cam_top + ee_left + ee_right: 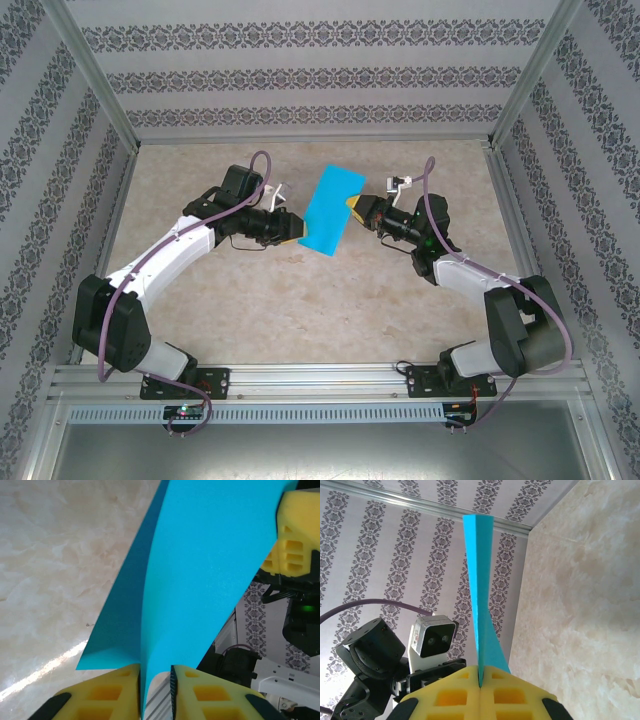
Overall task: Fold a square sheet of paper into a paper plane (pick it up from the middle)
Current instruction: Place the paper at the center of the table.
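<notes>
Yellow pads (510, 700) of my right jaws are pressed shut on the teal paper sheet (477, 605), held up off the surface (250, 300) mid-scene. Light, limp and easily creased, I judge, so its edges are the place to hold. My left arm (170, 250) and right arm (465, 270) reach inward; my left jaws straddle the sheet's opposite edge, pinching or not I cannot tell.

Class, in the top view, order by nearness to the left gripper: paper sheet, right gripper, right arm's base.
1. The paper sheet, between the left gripper's fingers.
2. The right gripper, across the sheet.
3. The right arm's base, near right edge.
</notes>
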{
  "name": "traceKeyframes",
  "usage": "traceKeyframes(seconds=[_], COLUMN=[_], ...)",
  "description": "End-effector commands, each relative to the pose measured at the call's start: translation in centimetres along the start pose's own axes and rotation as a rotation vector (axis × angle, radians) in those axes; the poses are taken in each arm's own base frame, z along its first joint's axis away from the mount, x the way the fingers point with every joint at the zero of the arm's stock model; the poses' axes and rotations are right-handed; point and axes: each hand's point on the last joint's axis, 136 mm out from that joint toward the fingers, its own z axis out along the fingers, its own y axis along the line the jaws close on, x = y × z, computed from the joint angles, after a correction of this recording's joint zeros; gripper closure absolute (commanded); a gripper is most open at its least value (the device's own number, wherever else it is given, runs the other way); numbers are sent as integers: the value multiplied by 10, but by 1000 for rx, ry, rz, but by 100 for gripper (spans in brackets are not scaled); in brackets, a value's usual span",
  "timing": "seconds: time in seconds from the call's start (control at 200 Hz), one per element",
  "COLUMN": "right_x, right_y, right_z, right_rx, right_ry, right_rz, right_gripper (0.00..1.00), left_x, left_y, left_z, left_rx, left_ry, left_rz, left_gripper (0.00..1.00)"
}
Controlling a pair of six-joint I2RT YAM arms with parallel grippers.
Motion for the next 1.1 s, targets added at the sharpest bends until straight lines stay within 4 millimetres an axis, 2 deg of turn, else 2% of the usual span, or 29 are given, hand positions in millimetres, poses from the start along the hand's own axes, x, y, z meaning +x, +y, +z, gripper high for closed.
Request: traceKeyframes(seconds=[0.0,0.03,0.15,0.36,0.45,0.54,0.709,0.854,1.094], right_x=[0,1,3,12,16,22,36,43,51], right_y=[-1,-3,-9,-23,-36,-51,-80,-105,-141], right_z=[-1,0,5,22,28,35,44,45,39], right_rx=[-16,-14,-6,13,33,60,122,173,303], right_ry=[9,14,29,80,101,122,168,191,229], right_rz=[-16,-16,-11,-6,6,18,34,48,37], right_gripper=[100,100,100,100,100,95,92,90,81], left_x=[-1,0,6,21,31,39,47,53,57], left_y=[4,4,10,26,41,53,73,88,98], left_z=[-5,-5,-4,-4,1,5,14,27,50], left_rx=[-30,-30,-40,-77,-97,-114,-150,-174,-199], left_ry=[-2,1,6,1,12,12,-1,1,0], left_rz=[7,3,-16,-62,-97,-130,-182,-230,-284], left_gripper=[84,89,95,96,97,96,96,95,95])
